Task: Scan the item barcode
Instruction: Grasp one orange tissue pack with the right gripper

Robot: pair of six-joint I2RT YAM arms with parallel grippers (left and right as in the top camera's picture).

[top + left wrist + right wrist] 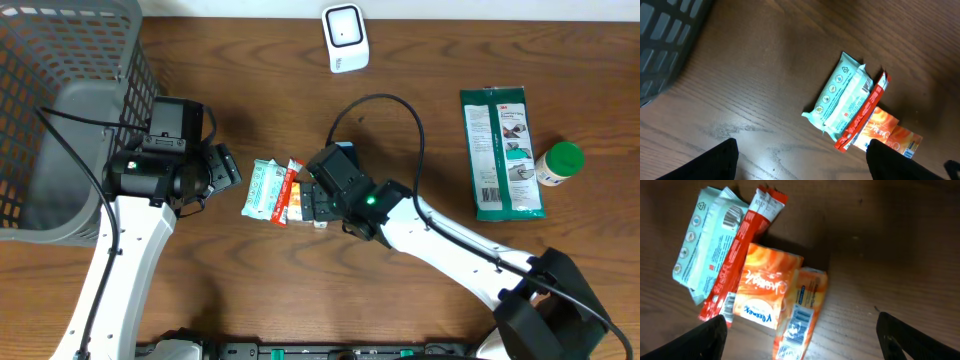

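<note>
Desk (pixel 250 290) is dark brown woodgrain and fills all views, with a pale glare patch near left claw (pixel 802 145). Grey mesh basket (pixel 60 100) sits at far-left edge, left arm just beside it. White barcode scanner (pixel 345 38) stands at top centre, well apart from the items. Item pile at desk centre: mint wipes pack (pixel 262 189), red stick sachet (pixel 290 186) along its right edge, orange tissue pack (pixel 762 297) touching sachet, second orange pack (pixel 805 305) with barcode facing up. All lie flat on desk. Left claw released, fingers wide, hovers left of pile. Right claw (pixel 801 317) released above orange packs, fingers wide, gripping nothing. Green 3M wipes pack (pixel 503 152) and green-capped bottle (pixel 558 163) sit at right, just beside each other.
</note>
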